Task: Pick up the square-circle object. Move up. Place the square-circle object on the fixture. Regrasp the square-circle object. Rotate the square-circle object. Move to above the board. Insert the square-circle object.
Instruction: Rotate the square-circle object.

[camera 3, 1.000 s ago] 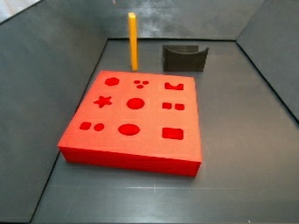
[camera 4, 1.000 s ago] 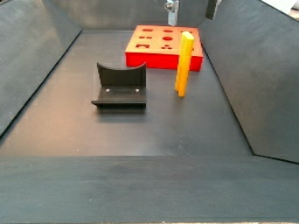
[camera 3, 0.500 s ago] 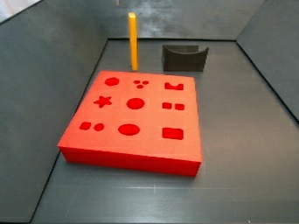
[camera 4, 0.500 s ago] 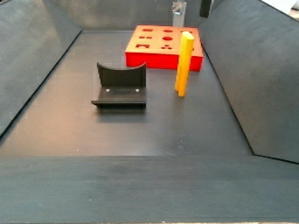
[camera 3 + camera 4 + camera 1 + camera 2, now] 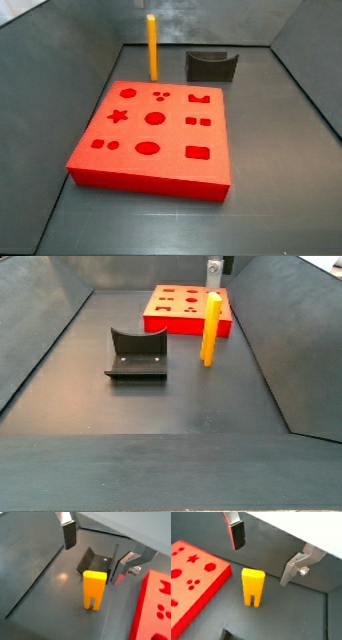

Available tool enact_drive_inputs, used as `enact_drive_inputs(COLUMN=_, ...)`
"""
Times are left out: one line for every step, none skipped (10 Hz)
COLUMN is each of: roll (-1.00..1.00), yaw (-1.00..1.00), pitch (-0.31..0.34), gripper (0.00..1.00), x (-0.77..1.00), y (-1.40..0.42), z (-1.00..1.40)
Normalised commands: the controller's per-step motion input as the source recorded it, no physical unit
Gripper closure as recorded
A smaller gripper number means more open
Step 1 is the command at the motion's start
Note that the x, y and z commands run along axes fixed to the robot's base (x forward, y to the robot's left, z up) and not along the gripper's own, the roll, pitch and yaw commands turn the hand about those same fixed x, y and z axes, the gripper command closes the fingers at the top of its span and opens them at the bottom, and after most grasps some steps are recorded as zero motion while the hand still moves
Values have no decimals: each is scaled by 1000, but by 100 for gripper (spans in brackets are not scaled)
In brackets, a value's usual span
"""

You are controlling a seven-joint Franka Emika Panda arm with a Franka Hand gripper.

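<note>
The square-circle object, a slim yellow-orange peg, stands upright on the dark floor in both side views (image 5: 152, 45) (image 5: 210, 328), close to the board's corner. The red board (image 5: 154, 130) (image 5: 181, 311) lies flat with shaped holes in its top. Beside the peg sits the dark fixture (image 5: 210, 66) (image 5: 136, 353). My gripper (image 5: 219, 268) shows only at the top edge of a side view. In both wrist views the gripper (image 5: 95, 552) (image 5: 263, 554) is open above the peg (image 5: 93, 589) (image 5: 252, 587), which it does not touch. Nothing is between the fingers (image 5: 69, 534) (image 5: 236, 534).
Grey walls enclose the floor on all sides (image 5: 54, 60) (image 5: 267, 346). In the wrist views the board (image 5: 150, 612) (image 5: 191, 597) lies close to one side of the peg and the fixture (image 5: 97, 562) stands just beyond it.
In a side view the gripper has turned in place at the top edge. The peg, board and fixture have not moved.
</note>
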Motion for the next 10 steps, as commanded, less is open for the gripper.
enact_drive_inputs(roll=-10, yaw=1000, pitch=9, gripper=0, x=28, y=1, z=-24)
enact_drive_inputs(roll=-10, yaw=1000, pitch=10, gripper=0, x=28, y=1, z=-24)
enact_drive_inputs(roll=-10, yaw=1000, pitch=10, gripper=0, x=28, y=1, z=-24)
enact_drive_inputs(roll=-11, yaw=1000, pitch=11, gripper=0, x=28, y=1, z=-24)
enact_drive_inputs(roll=-11, yaw=1000, pitch=11, gripper=0, x=29, y=1, z=-24)
enact_drive_inputs(roll=-11, yaw=1000, pitch=11, gripper=0, x=29, y=1, z=-23)
enact_drive_inputs(roll=-12, yaw=1000, pitch=12, gripper=0, x=29, y=0, z=-23)
enact_drive_inputs(roll=-13, yaw=1000, pitch=12, gripper=0, x=29, y=0, z=-23)
enact_drive_inputs(roll=-13, yaw=1000, pitch=13, gripper=0, x=29, y=0, z=-23)
enact_drive_inputs(roll=-14, yaw=1000, pitch=14, gripper=0, x=29, y=0, z=-23)
